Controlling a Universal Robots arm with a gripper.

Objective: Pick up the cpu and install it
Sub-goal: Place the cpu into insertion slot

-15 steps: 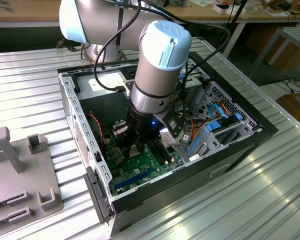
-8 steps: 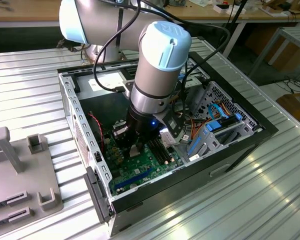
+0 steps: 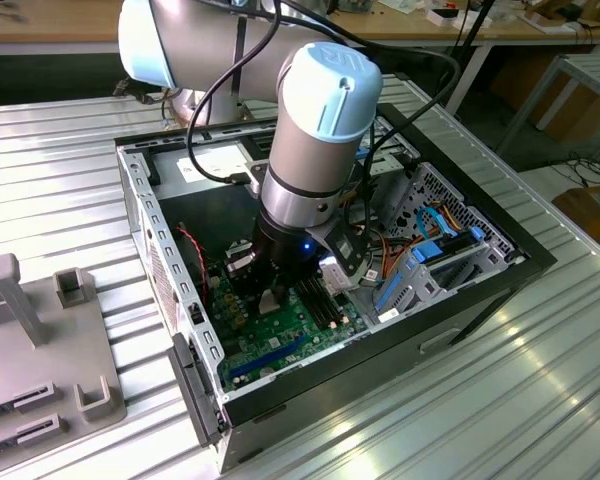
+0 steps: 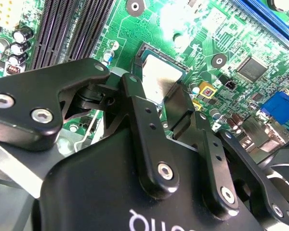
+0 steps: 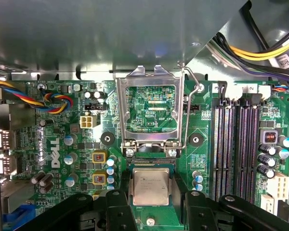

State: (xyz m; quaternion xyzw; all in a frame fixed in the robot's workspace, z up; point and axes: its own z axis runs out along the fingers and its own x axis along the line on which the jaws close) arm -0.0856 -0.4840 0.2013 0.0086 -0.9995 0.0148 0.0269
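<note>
The cpu (image 5: 151, 186), a small square chip with a pale silver top, lies flat in the black-framed socket (image 5: 151, 163) on the green motherboard (image 5: 62, 144). My gripper (image 5: 151, 198) reaches down over it with one black finger (image 5: 119, 209) on each side, and both press against the chip's edges. In the second wrist view the cpu (image 4: 160, 77) sits between the fingers (image 4: 137, 103) of my gripper (image 4: 156, 94). The socket's metal load plate (image 5: 151, 113) stands flipped open behind the chip. In the exterior view my gripper (image 3: 270, 295) is low inside the computer case (image 3: 140, 200), above the motherboard (image 3: 280, 340).
Black memory slots (image 5: 238, 144) run beside the socket. Coloured fan wires (image 5: 43, 98) and yellow-black power cables (image 5: 265, 48) hang near the case wall. A drive cage with blue cables (image 3: 435, 250) fills the case at the exterior view's right. Grey fixtures (image 3: 40, 340) stand on the ribbed table.
</note>
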